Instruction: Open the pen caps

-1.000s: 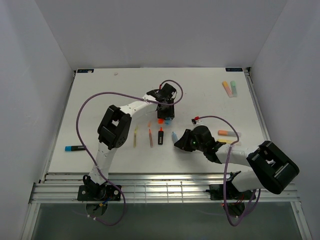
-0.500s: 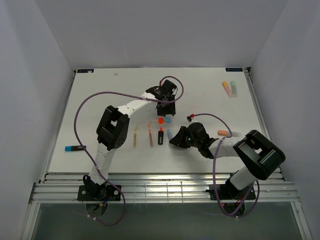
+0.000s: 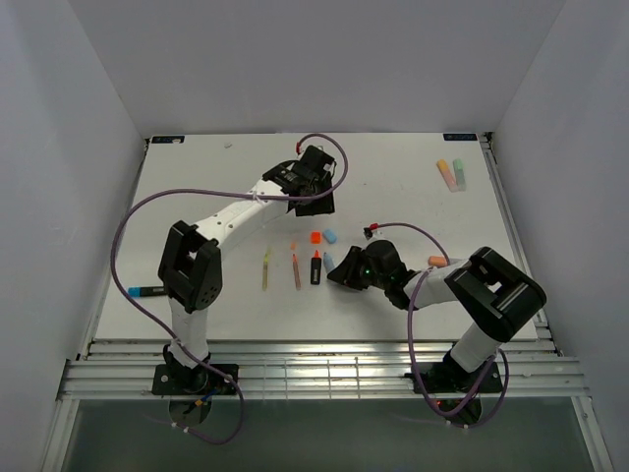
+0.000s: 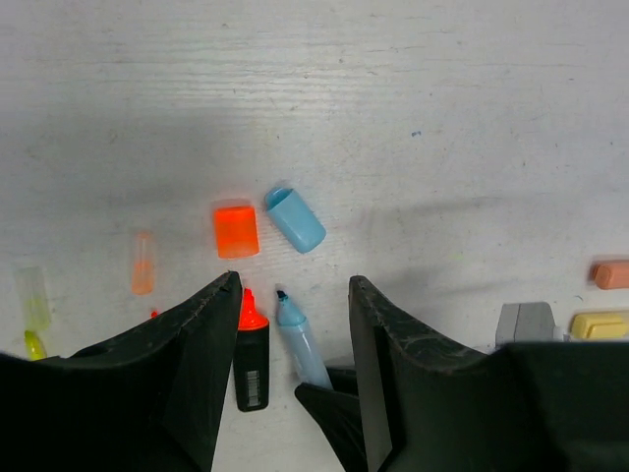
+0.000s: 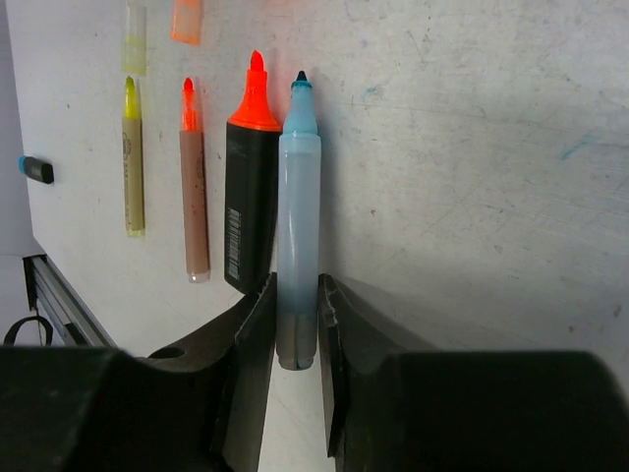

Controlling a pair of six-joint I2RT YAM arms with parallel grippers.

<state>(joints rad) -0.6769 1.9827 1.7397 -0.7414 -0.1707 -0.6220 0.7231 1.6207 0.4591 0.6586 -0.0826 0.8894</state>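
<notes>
A loose orange cap (image 4: 236, 230) and a loose blue cap (image 4: 296, 219) lie side by side on the white table; they also show in the top view as the orange cap (image 3: 315, 237) and blue cap (image 3: 330, 235). My left gripper (image 4: 295, 285) is open and empty, above and behind them (image 3: 316, 205). My right gripper (image 5: 295, 287) is shut on the rear end of an uncapped light-blue pen (image 5: 297, 197), held low beside an uncapped black highlighter with an orange tip (image 5: 251, 187). A thin orange cap (image 4: 142, 263) and a clear yellow cap (image 4: 32, 298) lie further left.
An uncapped thin orange pen (image 5: 194, 187) and a yellow pen (image 5: 132, 162) lie left of the black highlighter. A capped blue-and-black highlighter (image 3: 147, 291) lies near the left edge. Pastel pens (image 3: 450, 175) lie at the back right, and more by my right arm (image 4: 611, 274).
My left gripper has drawn back and away from the orange and blue caps on the table. My right gripper has moved left with the blue pen, up beside the black highlighter.
</notes>
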